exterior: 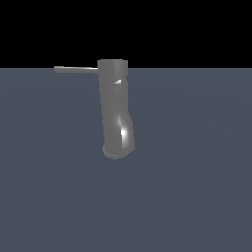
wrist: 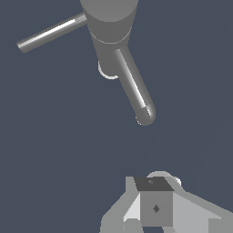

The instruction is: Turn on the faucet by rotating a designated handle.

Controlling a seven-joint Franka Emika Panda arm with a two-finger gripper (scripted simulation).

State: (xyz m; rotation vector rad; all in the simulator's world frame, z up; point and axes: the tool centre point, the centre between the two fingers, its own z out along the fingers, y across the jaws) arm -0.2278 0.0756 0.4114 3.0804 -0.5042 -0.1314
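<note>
**A:** What does each view give that the other lacks?

**B:** The exterior view shows the faucet (exterior: 116, 108) standing just left of the frame's centre on the blue-grey floor (exterior: 197, 197), its handle (exterior: 76, 69) jutting toward the exterior view's left from the top. No arm appears there. The wrist view looks down on the faucet's (wrist: 119, 54) flat round cap and adds a slanting spout, plus the gripper (wrist: 154, 205) at the lower edge, well apart from the faucet.

**A:** Counts?

**B:** One faucet, one handle (wrist: 51, 32), one gripper.

**A:** Anything unclear?

**B:** The cap is cut off by the wrist view's upper edge. The gripper is cropped at the bottom; only grey blocks show, so I cannot tell whether its fingers are apart or together. Nothing is between them that I can see.
</note>
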